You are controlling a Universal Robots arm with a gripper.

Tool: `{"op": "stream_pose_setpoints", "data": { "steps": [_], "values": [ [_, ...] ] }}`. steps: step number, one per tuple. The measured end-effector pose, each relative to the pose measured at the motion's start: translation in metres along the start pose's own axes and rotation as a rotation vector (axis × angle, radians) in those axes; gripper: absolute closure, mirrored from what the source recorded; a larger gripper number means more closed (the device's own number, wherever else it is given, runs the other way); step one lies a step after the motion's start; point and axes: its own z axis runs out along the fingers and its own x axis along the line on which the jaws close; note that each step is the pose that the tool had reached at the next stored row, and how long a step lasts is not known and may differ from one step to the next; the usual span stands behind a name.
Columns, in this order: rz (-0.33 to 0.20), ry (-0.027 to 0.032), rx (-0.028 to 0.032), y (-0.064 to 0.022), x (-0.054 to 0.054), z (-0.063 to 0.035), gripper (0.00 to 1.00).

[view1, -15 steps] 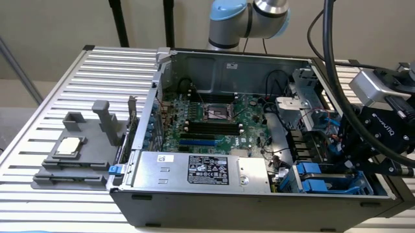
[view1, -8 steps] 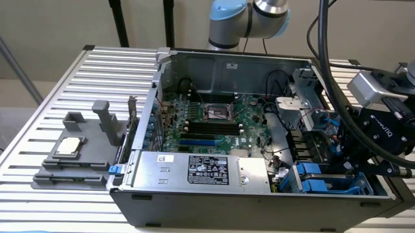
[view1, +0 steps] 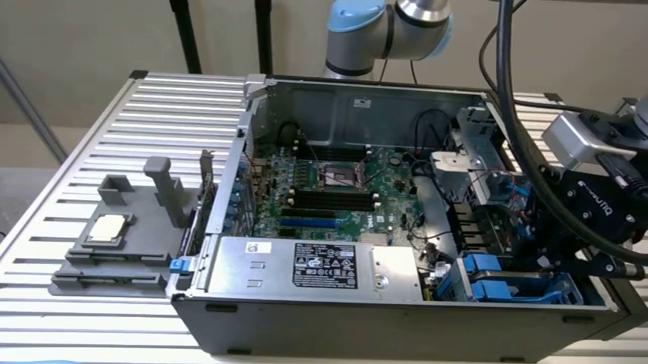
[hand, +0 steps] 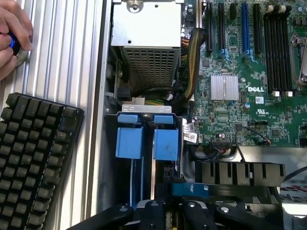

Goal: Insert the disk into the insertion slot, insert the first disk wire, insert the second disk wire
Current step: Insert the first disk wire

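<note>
Inside the open computer case (view1: pixel 405 227) on the slatted counter (view1: pixel 121 136), the pincer (hand: pixel 168 211) is hanging low over the drive bay (view1: pixel 506 280) at the case's five o'clock corner in the exterior view. Whether its black fingers are apart or together I cannot tell. Blue rails (hand: pixel 146 139) are sitting in the bay; the disk itself is too hidden to make out. A hand (hand: pixel 12 40) is resting at the keyboard's (hand: pixel 33 158) twelve o'clock.
</note>
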Motion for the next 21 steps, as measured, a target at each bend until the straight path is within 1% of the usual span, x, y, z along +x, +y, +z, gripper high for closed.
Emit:
{"op": "stream_pose_setpoints", "data": {
  "steps": [1,3,6,10,12,16,17,21],
  "values": [
    [0.0,0.0002,0.0,0.0002,0.0,-0.0014,0.75],
    [0.0,0.0001,0.0,0.0011,0.0,-0.0073,0.75],
    [0.0,0.0005,0.0,0.0031,0.0,-0.019,0.75],
    [0.0,0.0006,0.0001,0.0123,0.0,-0.0247,0.75],
    [0.0,0.0001,0.0,0.0192,0.0,-0.0251,0.75],
    [0.0,0.0003,0.0001,0.0359,0.0,-0.0232,0.75],
    [0.0,0.0003,0.0001,0.0385,0.0,-0.0228,0.75],
    [0.0,0.0004,0.0001,0.0394,0.0,-0.0227,0.75]
  ]
}}
